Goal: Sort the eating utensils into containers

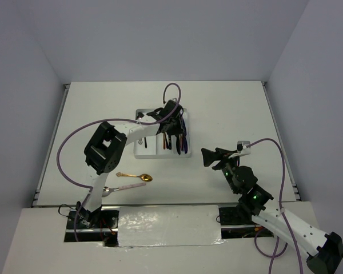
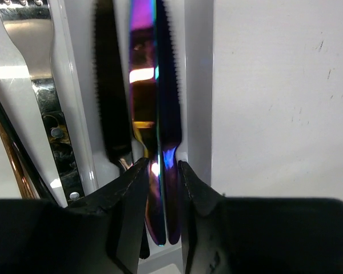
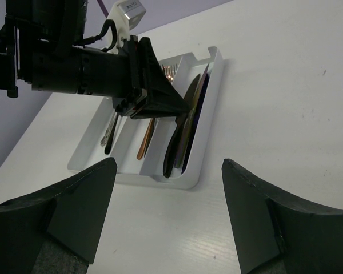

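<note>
The white tray [image 1: 142, 149] sits mid-table. Its right compartment holds a black knife [image 2: 110, 103], an iridescent purple knife [image 2: 143, 74] and a dark blue knife [image 2: 167, 114]. My left gripper [image 1: 171, 111] is low over that compartment. In its wrist view the gripper [image 2: 163, 165] is partly open around the iridescent knife's handle, with the blue knife's handle also between the fingers. A silver fork [image 2: 37, 68] and a copper utensil [image 2: 11, 165] lie in the other compartments. A gold spoon [image 1: 136, 176] and a pale-handled fork [image 1: 123, 187] lie on the table. My right gripper [image 1: 212, 157] is open and empty.
The right wrist view shows the tray's near rim [image 3: 160, 180] ahead of my open right gripper [image 3: 168, 165], with the left arm's wrist [image 3: 103, 68] hanging over the tray. The left arm's purple cable [image 1: 68, 165] loops over the left side of the table.
</note>
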Controlling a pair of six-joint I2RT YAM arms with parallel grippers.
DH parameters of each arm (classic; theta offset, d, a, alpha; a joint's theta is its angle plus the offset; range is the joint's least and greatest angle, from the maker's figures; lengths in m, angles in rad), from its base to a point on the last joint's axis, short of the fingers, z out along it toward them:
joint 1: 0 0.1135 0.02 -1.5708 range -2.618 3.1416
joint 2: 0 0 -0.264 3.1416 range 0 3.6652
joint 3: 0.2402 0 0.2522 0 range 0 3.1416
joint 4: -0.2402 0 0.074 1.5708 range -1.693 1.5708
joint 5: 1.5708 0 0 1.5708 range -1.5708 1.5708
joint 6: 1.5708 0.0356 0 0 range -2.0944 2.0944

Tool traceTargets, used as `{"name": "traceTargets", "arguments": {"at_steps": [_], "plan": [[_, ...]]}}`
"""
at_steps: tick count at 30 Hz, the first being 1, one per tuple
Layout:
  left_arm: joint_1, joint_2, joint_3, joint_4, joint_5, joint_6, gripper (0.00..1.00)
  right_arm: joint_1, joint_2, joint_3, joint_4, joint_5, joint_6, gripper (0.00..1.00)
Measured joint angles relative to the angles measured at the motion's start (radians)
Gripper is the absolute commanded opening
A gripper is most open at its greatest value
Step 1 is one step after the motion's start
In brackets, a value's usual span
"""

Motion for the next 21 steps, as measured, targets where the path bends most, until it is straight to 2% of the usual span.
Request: {"name": "traceTargets", "arguments": {"at_steps": [2,3,6,10,15,16,17,19,20,21], "plan": [[-0.002,0.0,0.005,-0.013,-0.004,0.004,0.51,0.0,0.0,0.0,0.0,0.0,0.0,0.82],[-0.004,0.0,0.007,-0.016,-0.006,0.006,0.61,0.0,0.0,0.0,0.0,0.0,0.0,0.82],[-0.01,0.0,0.014,-0.019,-0.005,0.007,0.54,0.0,0.0,0.0,0.0,0.0,0.0,0.82],[-0.021,-0.002,0.022,-0.025,-0.027,0.026,0.52,0.0,0.0,0.0,0.0,0.0,0.0,0.82],[-0.032,-0.073,0.021,-0.082,-0.176,0.019,0.46,0.0,0.003,0.0,0.002,-0.001,0.0,0.82],[-0.034,-0.111,0.017,-0.091,-0.224,0.015,0.42,0.0,0.006,0.0,0.003,-0.001,0.0,0.82],[-0.034,-0.154,0.008,-0.094,-0.27,0.0,0.28,0.0,0.009,0.0,0.004,-0.001,0.0,0.82],[-0.032,-0.251,-0.018,-0.111,-0.367,-0.064,0.19,0.0,0.014,0.0,0.007,-0.002,0.0,0.82],[-0.031,-0.297,-0.026,-0.14,-0.427,-0.113,0.22,0.0,0.018,0.0,0.008,-0.002,0.0,0.82],[-0.029,-0.336,-0.028,-0.173,-0.474,-0.148,0.3,0.0,0.02,0.0,0.008,-0.002,0.0,0.82]]}}
